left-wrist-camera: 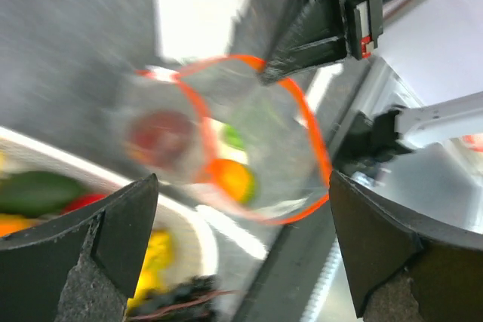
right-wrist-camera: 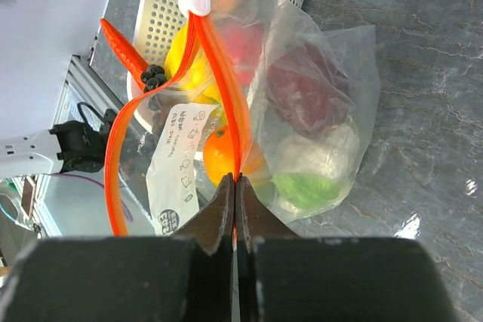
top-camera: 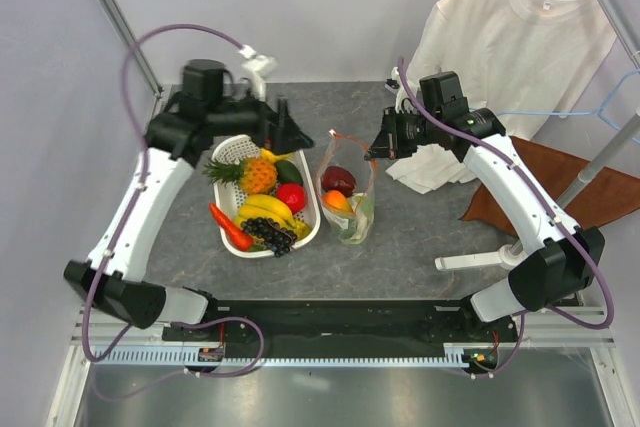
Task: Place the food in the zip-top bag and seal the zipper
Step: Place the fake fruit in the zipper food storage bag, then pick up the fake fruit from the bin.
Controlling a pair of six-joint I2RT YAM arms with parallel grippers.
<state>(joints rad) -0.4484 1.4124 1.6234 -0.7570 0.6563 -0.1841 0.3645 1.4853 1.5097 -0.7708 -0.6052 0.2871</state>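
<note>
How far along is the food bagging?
Partly done: a dark red fruit and an orange sit in the zip-top bag. The right gripper pinches the zipper, holding the mouth open; the left gripper is open and empty. The pineapple, bananas and grapes lie in the basket; sealing is not yet done.

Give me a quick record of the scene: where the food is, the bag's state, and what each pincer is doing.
bag: beside the basket, mouth open
zipper: unsealed, one side pinched
in bag: dark red piece, orange, green piece
in basket: pineapple, bananas, grapes, chili, red fruit
left pincer: open, empty, above bag and basket
right pincer: shut on zipper
</note>
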